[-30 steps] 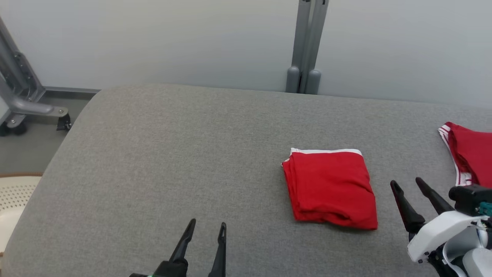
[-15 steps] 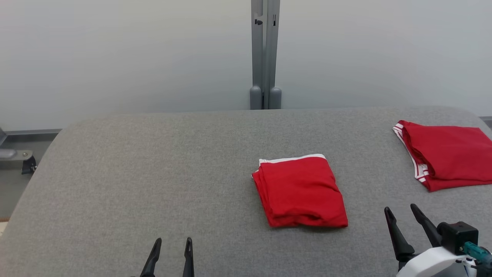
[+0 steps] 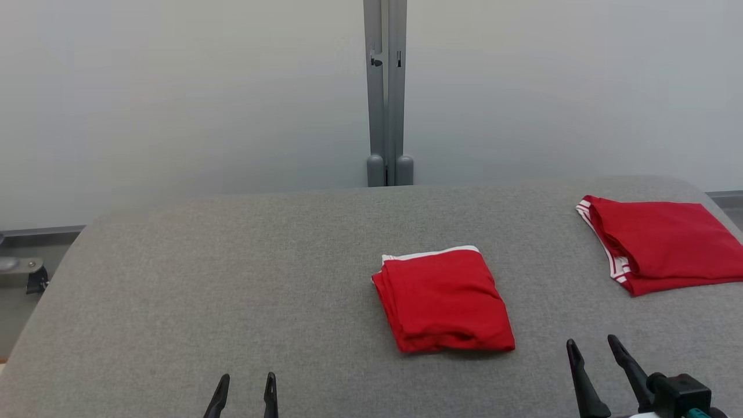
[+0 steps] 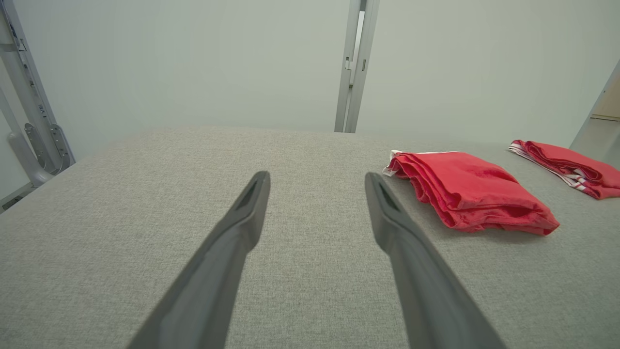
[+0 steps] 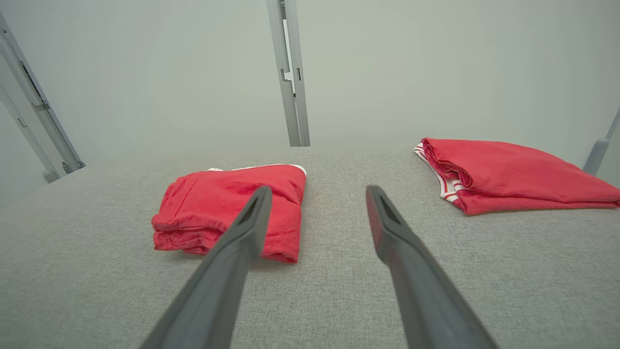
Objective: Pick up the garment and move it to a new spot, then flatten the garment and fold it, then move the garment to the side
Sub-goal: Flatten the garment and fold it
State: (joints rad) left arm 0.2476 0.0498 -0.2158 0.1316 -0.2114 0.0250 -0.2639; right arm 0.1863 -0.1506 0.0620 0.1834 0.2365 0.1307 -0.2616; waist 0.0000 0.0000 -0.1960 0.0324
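Observation:
A red garment with a white band lies folded into a small square near the middle of the grey table; it also appears in the left wrist view and the right wrist view. My left gripper is open at the bottom edge, well to the garment's left, nothing between its fingers. My right gripper is open at the lower right, just short of the garment, also empty.
A second red garment with white-striped trim lies folded at the table's far right. A grey post stands against the pale wall behind the table. A metal frame foot sits beyond the left edge.
The head camera has swung right and tilted up, so the whole picture shifted left and down. Both grippers sit lower in view. Neither garment has moved on the table.

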